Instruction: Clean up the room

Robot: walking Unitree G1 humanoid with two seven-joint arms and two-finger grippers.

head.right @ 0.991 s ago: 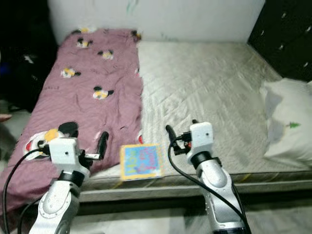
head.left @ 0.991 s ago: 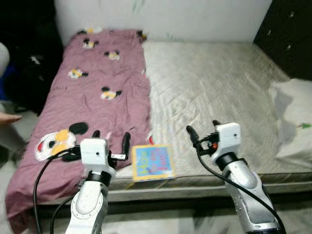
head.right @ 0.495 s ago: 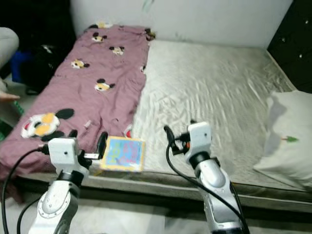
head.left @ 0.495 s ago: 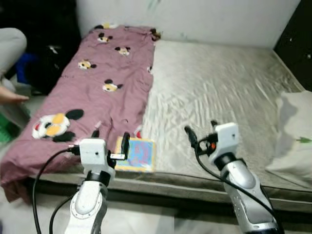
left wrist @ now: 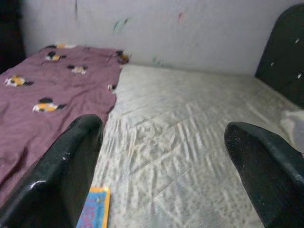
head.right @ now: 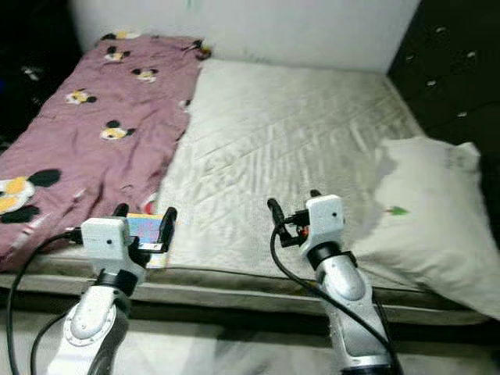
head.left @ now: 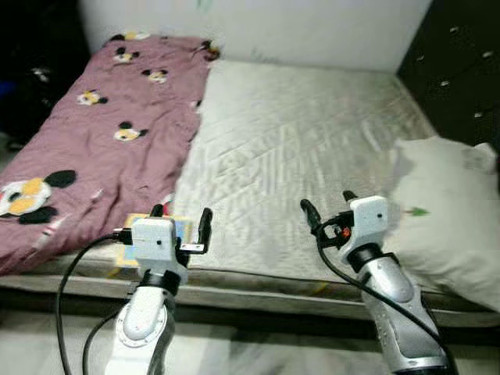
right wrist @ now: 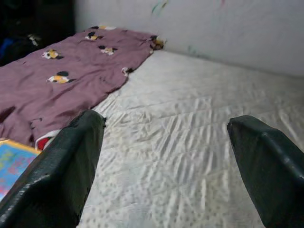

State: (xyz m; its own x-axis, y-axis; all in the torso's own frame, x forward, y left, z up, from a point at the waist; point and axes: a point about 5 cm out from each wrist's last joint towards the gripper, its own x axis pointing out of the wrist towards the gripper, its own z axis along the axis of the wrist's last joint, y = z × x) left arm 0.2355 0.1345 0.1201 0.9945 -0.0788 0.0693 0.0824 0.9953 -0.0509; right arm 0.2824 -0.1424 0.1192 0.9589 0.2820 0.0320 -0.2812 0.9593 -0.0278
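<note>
Both grippers empty, fingers spread: left gripper (head.left: 179,223) above the picture book (head.right: 145,229) at the mattress (head.left: 297,148) front edge; right gripper (head.left: 324,211) raised alongside. Risk: a misjudged reach nudges the book off onto the floor.

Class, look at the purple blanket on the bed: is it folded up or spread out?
Spread out. The blanket lies flat along the left side of the mattress, wrinkled but in one layer, with its cartoon prints showing down its length.
</note>
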